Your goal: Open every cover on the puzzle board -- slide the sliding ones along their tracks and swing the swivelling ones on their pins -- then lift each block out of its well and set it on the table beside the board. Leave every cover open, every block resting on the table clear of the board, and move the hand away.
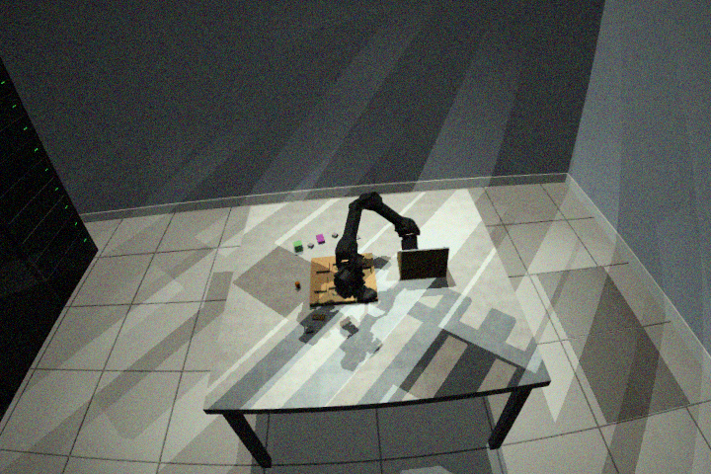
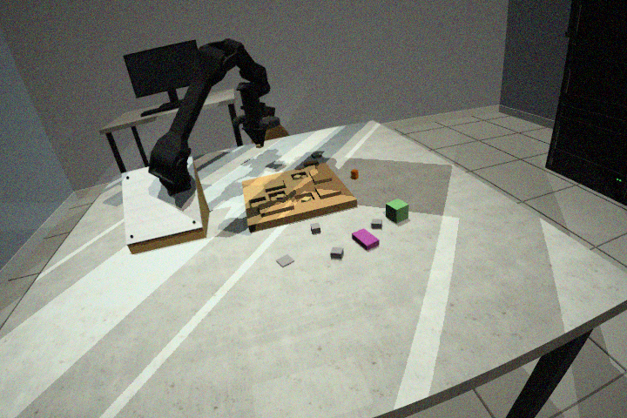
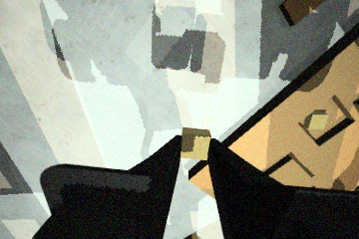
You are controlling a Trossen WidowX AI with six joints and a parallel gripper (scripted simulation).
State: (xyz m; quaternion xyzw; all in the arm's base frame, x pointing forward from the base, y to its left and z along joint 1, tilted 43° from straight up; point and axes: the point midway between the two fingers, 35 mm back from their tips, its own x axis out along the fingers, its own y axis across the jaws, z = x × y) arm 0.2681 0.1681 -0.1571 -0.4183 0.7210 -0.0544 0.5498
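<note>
My gripper (image 2: 259, 144) (image 3: 194, 141) is shut on a small tan-yellow block (image 3: 201, 147), held above the table just off the puzzle board's edge. The wooden puzzle board (image 1: 315, 268) (image 2: 344, 200) (image 3: 252, 149) has several wells and tracks; a well in the wrist view shows something pale yellow (image 3: 318, 120), block or floor I cannot tell. Cover positions are too small to judge. On the table beside the board lie a green cube (image 1: 297, 246) (image 2: 397, 211), a magenta block (image 1: 320, 238) (image 2: 365, 239), an orange block (image 1: 297, 284) (image 2: 354, 173) and a brown block (image 1: 318, 317) (image 3: 302, 10).
Small grey blocks (image 2: 315, 228) (image 2: 376, 223) (image 2: 336, 252) and a flat grey piece (image 2: 285, 260) lie beside the board. The arm stands on a white-topped base box (image 2: 158, 217) (image 1: 424, 264). A monitor (image 2: 161, 69) stands on a desk behind. Striped shadows cross the table (image 2: 255, 320).
</note>
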